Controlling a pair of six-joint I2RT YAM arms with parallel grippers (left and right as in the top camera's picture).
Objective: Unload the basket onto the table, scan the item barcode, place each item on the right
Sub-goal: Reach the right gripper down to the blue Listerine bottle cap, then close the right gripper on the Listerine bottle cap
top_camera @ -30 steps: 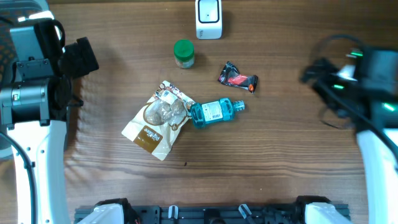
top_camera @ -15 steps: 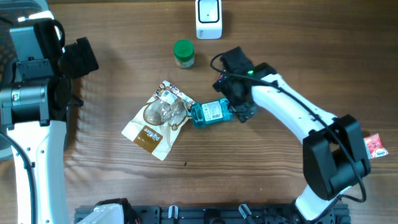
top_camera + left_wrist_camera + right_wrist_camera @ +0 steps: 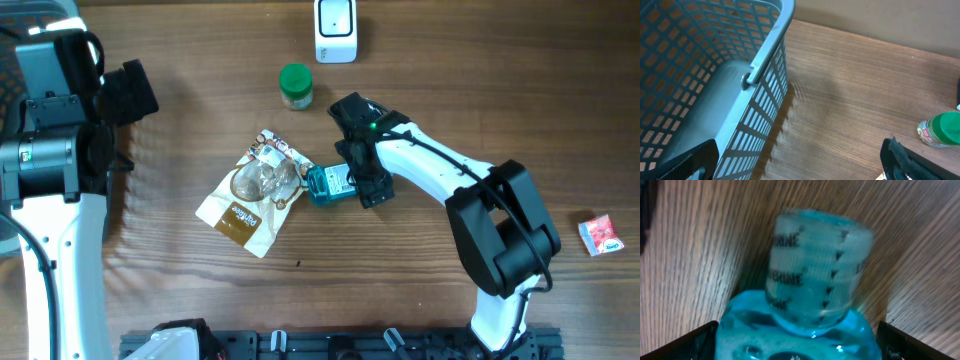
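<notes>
bottle (image 3: 335,183): rigid, smooth, probably slippery and liquid-heavy. right end effector (image 3: 368,184) stands wide open either side of its cap (image 3: 817,275), holding nothing; best hold is judged the body just below the cap.

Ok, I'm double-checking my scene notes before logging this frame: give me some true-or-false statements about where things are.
The right gripper hangs over the blue plastic mouthwash bottle. True.
The round green-lidded jar is inside the grey-blue plastic lattice basket. False: it stands outside on the wooden table.
The bottle lies on its side. True.
The right fingers are shut. False: they are open, either side of its clear cap.
</notes>
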